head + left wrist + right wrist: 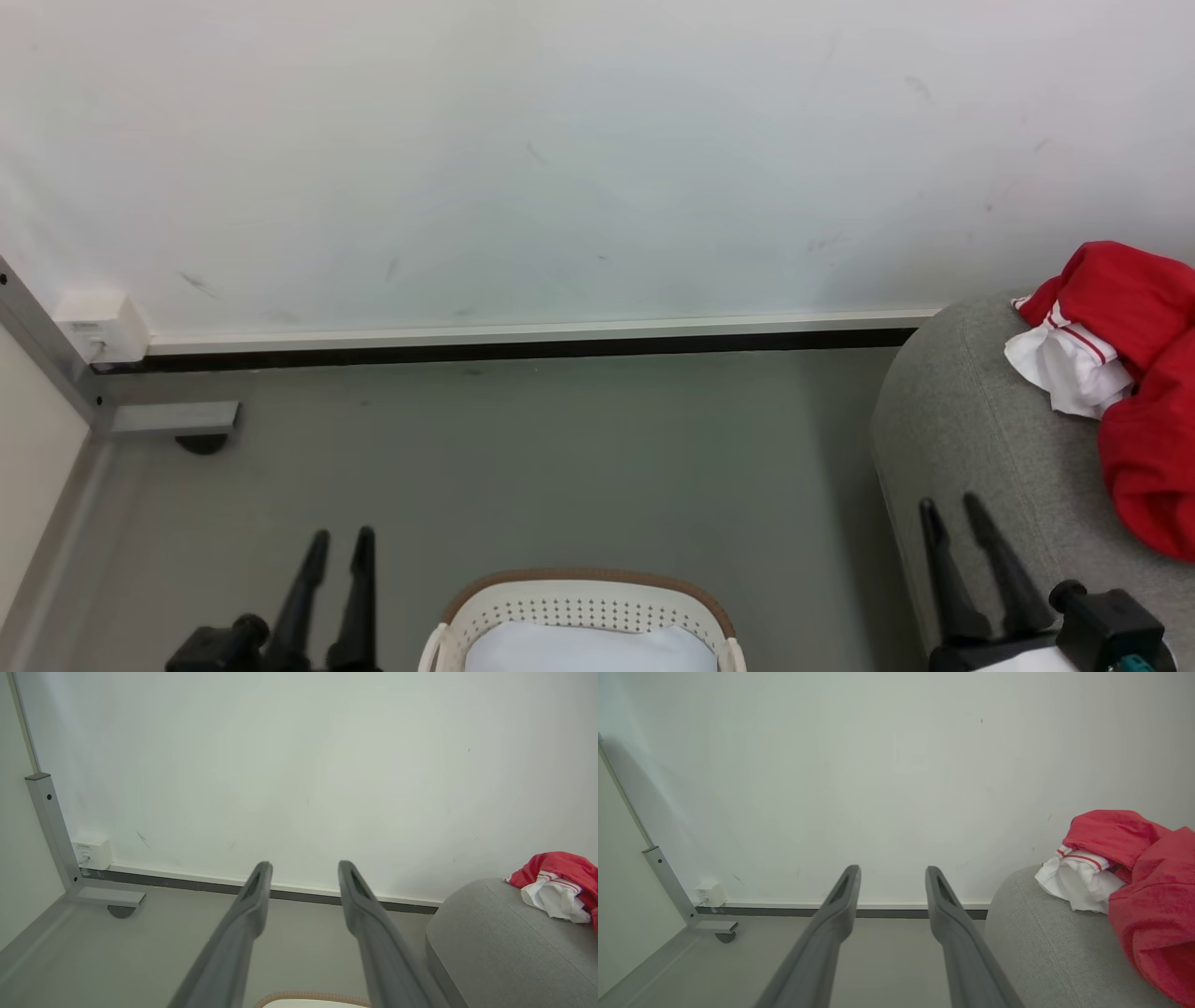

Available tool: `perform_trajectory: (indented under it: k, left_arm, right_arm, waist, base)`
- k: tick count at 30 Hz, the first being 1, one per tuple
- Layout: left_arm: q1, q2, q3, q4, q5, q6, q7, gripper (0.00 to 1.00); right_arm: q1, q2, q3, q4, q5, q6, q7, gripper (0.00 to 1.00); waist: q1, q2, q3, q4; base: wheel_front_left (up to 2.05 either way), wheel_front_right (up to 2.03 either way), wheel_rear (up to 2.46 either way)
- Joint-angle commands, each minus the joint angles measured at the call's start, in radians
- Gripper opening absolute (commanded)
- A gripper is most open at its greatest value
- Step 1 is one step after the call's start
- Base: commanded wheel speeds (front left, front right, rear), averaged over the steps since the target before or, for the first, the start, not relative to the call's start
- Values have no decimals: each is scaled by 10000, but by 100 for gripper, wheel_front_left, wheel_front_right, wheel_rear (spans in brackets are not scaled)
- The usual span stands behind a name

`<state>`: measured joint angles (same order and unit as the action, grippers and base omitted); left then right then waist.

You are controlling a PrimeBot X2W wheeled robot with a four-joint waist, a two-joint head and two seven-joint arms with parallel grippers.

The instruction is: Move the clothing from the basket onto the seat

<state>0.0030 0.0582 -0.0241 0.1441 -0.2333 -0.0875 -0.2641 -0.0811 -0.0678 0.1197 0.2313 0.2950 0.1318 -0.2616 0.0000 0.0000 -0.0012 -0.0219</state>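
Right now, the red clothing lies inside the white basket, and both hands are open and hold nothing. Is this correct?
Not quite. The red clothing lies on the grey seat, not inside the white basket, which holds a pale sheet; the head view shows this. The left hand and right hand are open and hold nothing.

The clothing [1134, 299] at far right is bright red, one piece white with thin red stripes; the seat [971, 439] under it is plain grey weave. The near basket [579, 609] is cream-white, dotted with holes, brown-rimmed, its sheet [588, 651] pale blue-white. The floor [560, 467] is dull grey-green, the wall [560, 140] white.
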Motion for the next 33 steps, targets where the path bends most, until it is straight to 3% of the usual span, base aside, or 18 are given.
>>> perform_trajectory:
  k: [1,33]
  left_arm:
    - [32,-19,-3,97,-25,-1,13,0]
    - [-414,-48,525,485,-5237,-168,1440,0]
  right_arm:
    - [55,16,11,66,25,0,12,0]
    - [-73,-9,-764,104,5106,-5,1336,0]
  waist:
    - [0,0,0,0]
    - [0,0,11,54]
  base:
    - [0,0,0]
    - [0,0,0]
